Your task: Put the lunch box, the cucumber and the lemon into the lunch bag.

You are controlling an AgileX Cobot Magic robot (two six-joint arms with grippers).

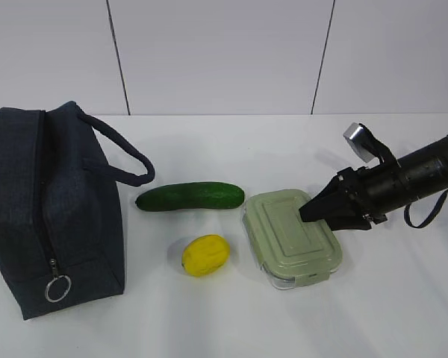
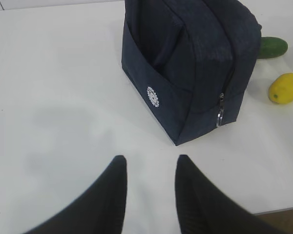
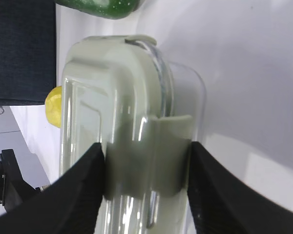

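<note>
Now clamped across the clear rectangular lunch box (image 1: 293, 239) with sage-green ribbed lid, at its 3 o'clock clip: right pincer (image 3: 146, 183). Parted and empty over white counter (image 2: 53, 87), zipped navy fabric lunch bag (image 2: 195, 63) at 12 o'clock: left pincer (image 2: 149, 168).

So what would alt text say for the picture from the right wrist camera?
Two black gripper fingers straddle the clip end of a clear rectangular lunch box with a pale sage-green lid, one finger on each side. Beyond it show a dark green cucumber, a yellow lemon and a dark navy fabric bag.
</note>
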